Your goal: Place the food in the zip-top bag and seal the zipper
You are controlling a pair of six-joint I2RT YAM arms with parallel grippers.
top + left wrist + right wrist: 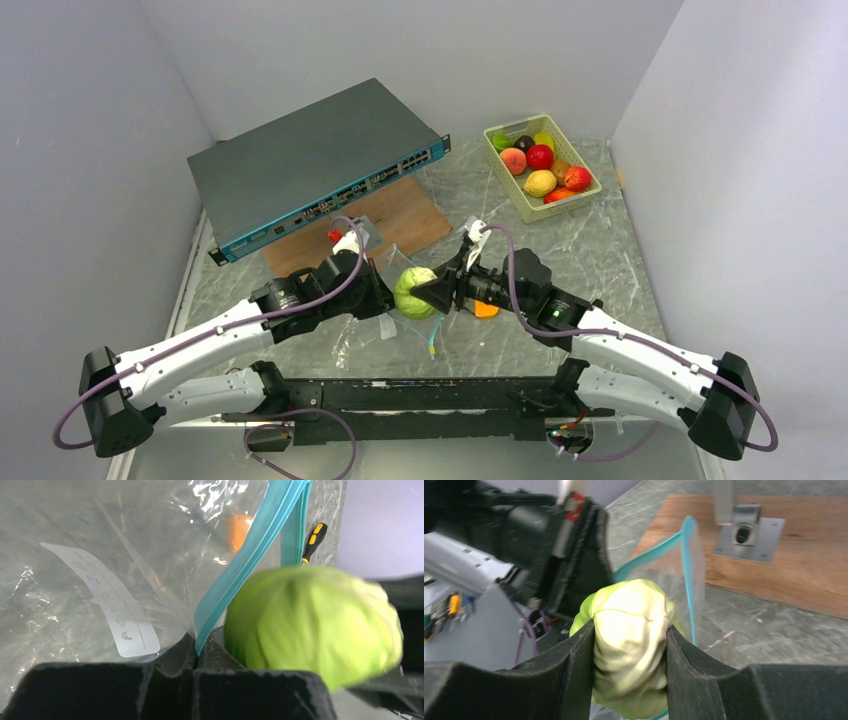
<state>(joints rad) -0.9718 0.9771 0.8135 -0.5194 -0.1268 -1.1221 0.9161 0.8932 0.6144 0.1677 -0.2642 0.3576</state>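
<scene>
Well, my right tool (629, 630) is clenched on the glossy, round green toy cabbage (414, 292), one black finger on each flank, at the mouth of the clear, thin plastic zip-top bag (100, 540). My left tool (197, 647) is pinched onto the narrow teal-blue zipper strip (250, 555), holding that lip up off the grey marbled table (600, 240). The cabbage sits just beside the strip; whether it is past the lip I cannot tell.

I judge the cabbage light, soft and slick. Its waxy, ribbed skin gives the fingers little bite, so a hold across its narrower, pale end, as now, suits it best. The bag is the awkward piece: limp, crinkled film with a white rectangular label (107, 605), no stiffness of its own, likely to fold shut or cling. Only the strip looks firm enough to grip, so I would take hold there, near a corner, never by the film.
</scene>
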